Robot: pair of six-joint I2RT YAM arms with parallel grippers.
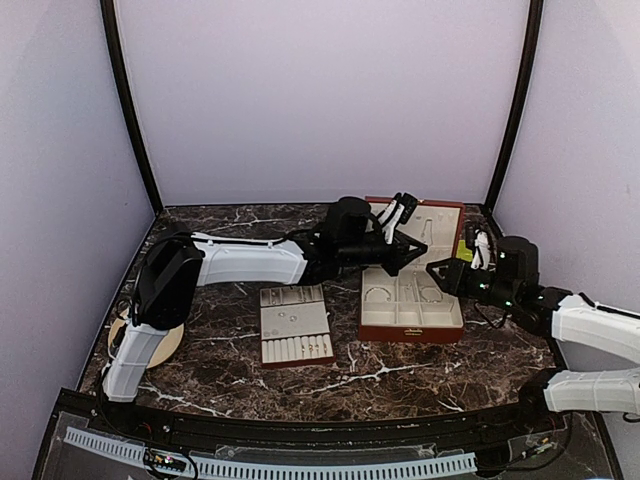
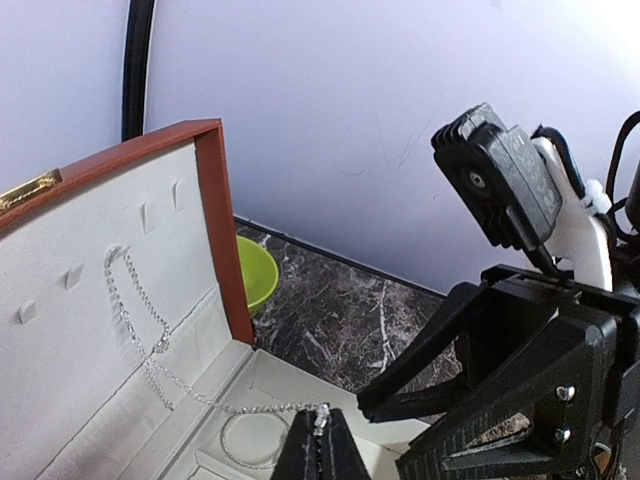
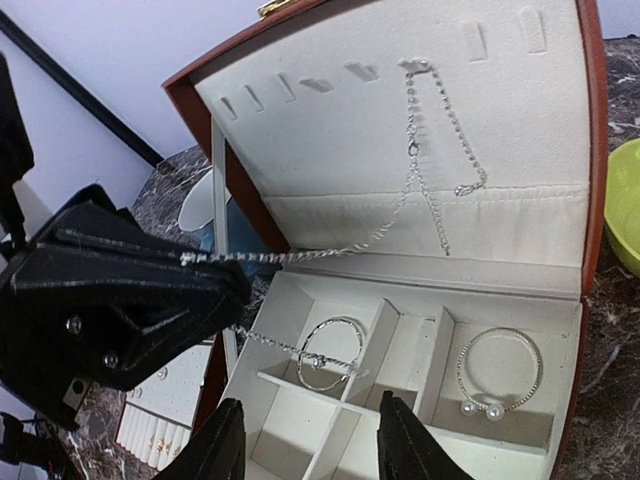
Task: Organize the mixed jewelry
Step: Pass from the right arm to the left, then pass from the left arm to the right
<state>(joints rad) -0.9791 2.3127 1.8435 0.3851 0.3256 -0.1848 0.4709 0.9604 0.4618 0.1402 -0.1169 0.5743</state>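
The red-brown box [image 1: 437,331] stands open, its cream lid [image 3: 380,130] upright. A fine chain [image 3: 428,150] hangs from a hook on the lid and runs tight to my left gripper [image 2: 320,447], which is shut on the chain's end [image 2: 321,417] above the box's compartments. In the top view my left gripper [image 1: 405,252] reaches over the box. My right gripper [image 3: 310,445] is open just above the box's front compartments, nothing between its fingers. A thin bangle [image 3: 330,352] lies in one compartment with a loose chain strand [image 3: 290,345] across it. A pearl-tipped bangle [image 3: 497,370] lies in another.
The cream slotted tray [image 1: 295,325] with small pieces sits left of the box. A lime-green bowl [image 2: 255,270] stands to the right of the lid on the marble table [image 1: 350,385]. A pale round disc [image 1: 165,345] lies by the left arm's base. Both grippers are close together over the box.
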